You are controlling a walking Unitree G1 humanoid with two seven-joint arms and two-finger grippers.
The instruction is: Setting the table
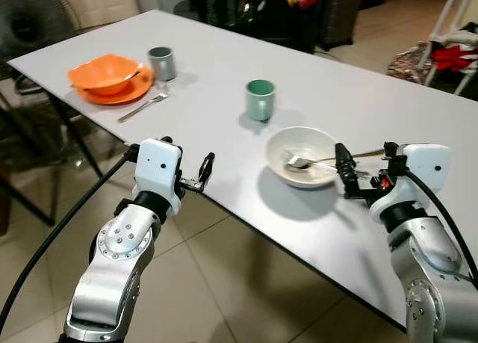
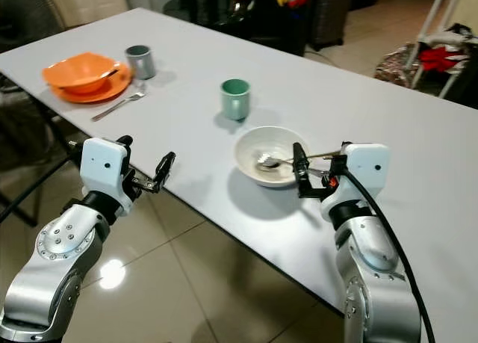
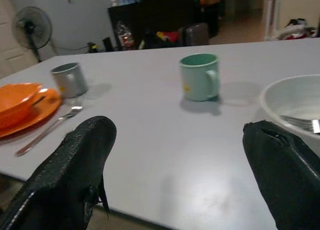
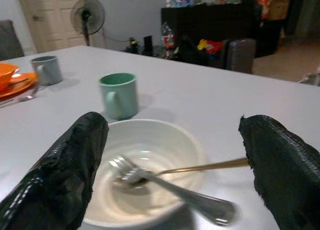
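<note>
A white bowl (image 1: 280,145) sits near the front edge of the grey table (image 1: 224,126), holding a silver fork (image 4: 125,171) and a gold-handled utensil (image 4: 210,166). My right gripper (image 1: 364,155) is open just to the right of the bowl, above its rim, with nothing between its fingers (image 4: 67,172). A green mug (image 1: 260,99) stands behind the bowl. At the far left, an orange bowl (image 1: 104,72) rests on an orange plate (image 1: 123,95), with a grey mug (image 1: 161,63) and a fork (image 1: 142,107) beside it. My left gripper (image 1: 203,172) hangs open at the table's front edge.
Tiled floor (image 1: 224,283) lies below the table's front edge. A chair and a fan (image 1: 30,25) stand at the left. Behind the table are a dark cabinet with clutter (image 1: 254,3) and a rack with clothes (image 1: 448,51) at the far right.
</note>
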